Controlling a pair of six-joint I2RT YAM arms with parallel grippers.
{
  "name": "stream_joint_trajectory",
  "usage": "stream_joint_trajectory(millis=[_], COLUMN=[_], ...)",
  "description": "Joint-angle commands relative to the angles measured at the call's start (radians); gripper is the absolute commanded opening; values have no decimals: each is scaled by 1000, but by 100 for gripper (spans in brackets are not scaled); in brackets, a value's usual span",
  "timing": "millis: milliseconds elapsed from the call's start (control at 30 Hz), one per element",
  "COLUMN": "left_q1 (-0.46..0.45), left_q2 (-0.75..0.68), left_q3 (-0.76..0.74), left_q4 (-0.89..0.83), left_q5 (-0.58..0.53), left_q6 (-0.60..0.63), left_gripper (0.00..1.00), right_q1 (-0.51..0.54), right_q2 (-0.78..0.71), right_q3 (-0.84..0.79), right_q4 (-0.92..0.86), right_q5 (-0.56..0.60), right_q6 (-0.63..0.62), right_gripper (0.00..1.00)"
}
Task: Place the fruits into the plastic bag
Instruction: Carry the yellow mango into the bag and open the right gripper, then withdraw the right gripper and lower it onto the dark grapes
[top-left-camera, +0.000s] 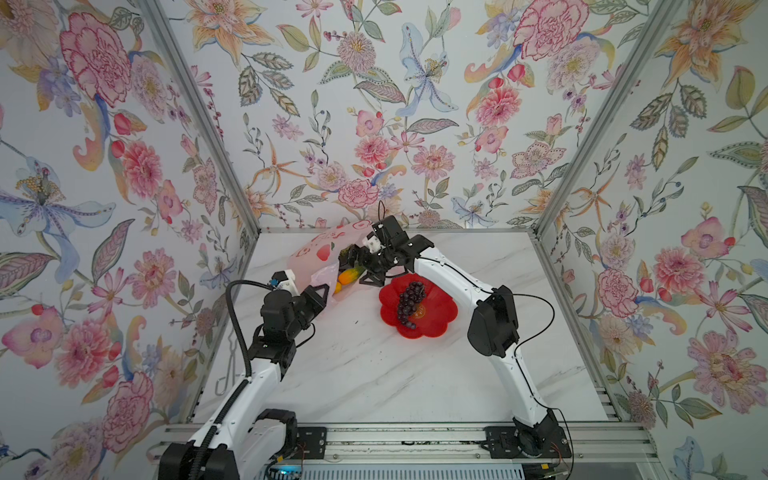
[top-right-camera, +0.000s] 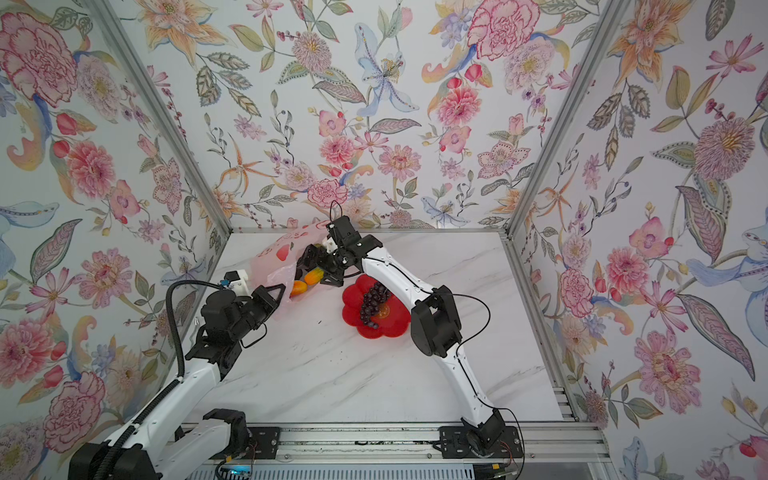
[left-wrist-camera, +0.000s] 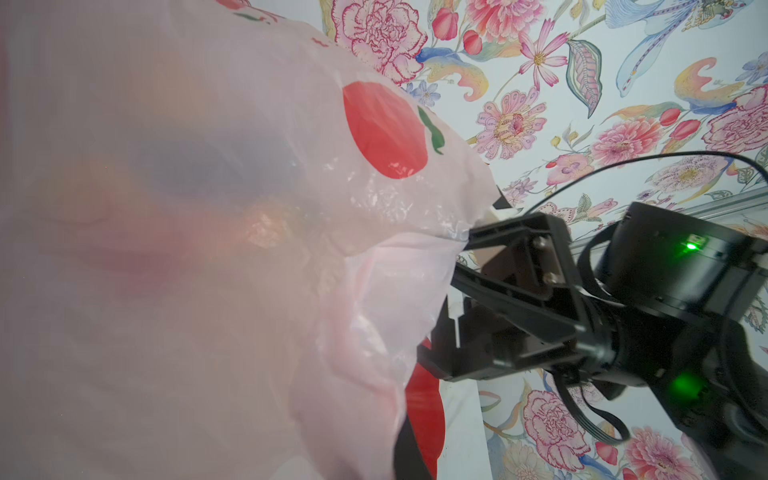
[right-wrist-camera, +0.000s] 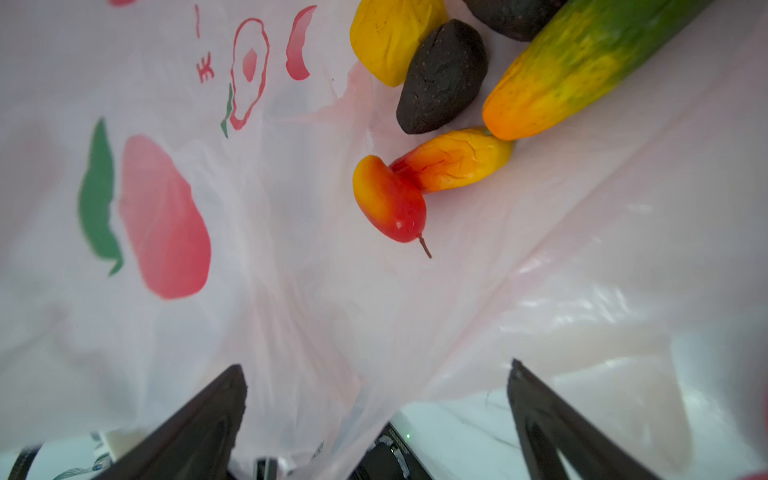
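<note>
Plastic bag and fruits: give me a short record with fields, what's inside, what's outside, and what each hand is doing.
bag: plastic bag, lying on the table, mouth lifted open
inside: red-orange mango, second mango, yellow lemon-like fruit, dark avocado-like piece, green-yellow oblong fruit
outside: grape bunch, on the red flower-shaped dish
left hand: shut on the bag's edge
right hand: open, empty, at the bag's mouth
</note>
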Motion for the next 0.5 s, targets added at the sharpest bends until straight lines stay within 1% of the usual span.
stream_joint_trajectory(millis=[0, 133, 200, 267, 333, 367, 467], left_q1=[19, 23, 24, 25, 23, 24, 24], left_q2=[-3, -2, -2, -4, -5, -5, -5], left_q3=[25, 22, 18, 14, 11, 9, 3], left_q4=[0, 3, 6, 10, 12, 14, 21], left_q5=[35, 42, 45, 48, 49, 50, 52], left_q6=[26, 26, 24, 19, 17, 14, 4], left_gripper=[0, 0, 0, 0, 0, 0, 0], right_q1=[-3, -12, -39, -74, -86, -123, -147], right_q2=[-123, -275, -354, -399, -417, -413, -381], right_q3=[-93, -285, -418, -520, -582, -603, -622], right_q4=[-174, -219, -218, -216, -208, -203, -180], right_q5=[116, 224, 278, 300, 319, 323, 323], right_q6=[-136, -173, -166, -144, -139, -137, -129], right_gripper=[99, 99, 99, 99, 99, 99, 99])
